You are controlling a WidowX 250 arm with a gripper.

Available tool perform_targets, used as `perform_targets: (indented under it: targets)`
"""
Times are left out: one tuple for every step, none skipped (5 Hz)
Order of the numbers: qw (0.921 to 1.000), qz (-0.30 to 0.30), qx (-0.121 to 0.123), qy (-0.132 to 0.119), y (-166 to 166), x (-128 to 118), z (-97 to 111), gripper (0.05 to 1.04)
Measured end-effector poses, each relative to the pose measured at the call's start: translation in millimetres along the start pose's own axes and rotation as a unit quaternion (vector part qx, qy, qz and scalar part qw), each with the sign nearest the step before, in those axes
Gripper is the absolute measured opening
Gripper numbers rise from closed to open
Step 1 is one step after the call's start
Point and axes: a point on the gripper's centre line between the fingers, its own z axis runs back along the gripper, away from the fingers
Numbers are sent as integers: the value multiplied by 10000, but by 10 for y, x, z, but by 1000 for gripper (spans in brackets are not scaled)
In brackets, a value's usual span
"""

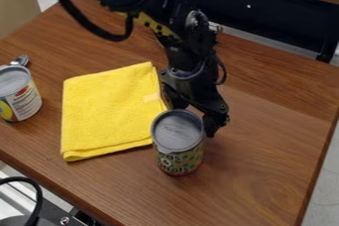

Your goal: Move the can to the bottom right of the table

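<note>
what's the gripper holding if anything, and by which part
Can't be told: the gripper is behind the green-labelled can, which hides any contact.

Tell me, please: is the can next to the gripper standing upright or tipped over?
Upright: the can has its flat round lid facing up, with the label below it.

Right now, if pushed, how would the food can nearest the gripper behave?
The upright food can would probably slide under a low push but might tip under a high one. Toppled, its round side would likely roll.
</note>
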Motion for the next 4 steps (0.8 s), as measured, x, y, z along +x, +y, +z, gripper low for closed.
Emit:
perform_targets:
  targets:
    - [10000, 13, -57, -35, 13, -80, 63, 997]
    - [10000, 3, -86, -21, 41, -154, 110, 997]
    - [9999, 18, -135, 81, 64, -223, 139, 997]
    - [9999, 27, -119, 32, 111, -262, 193, 997]
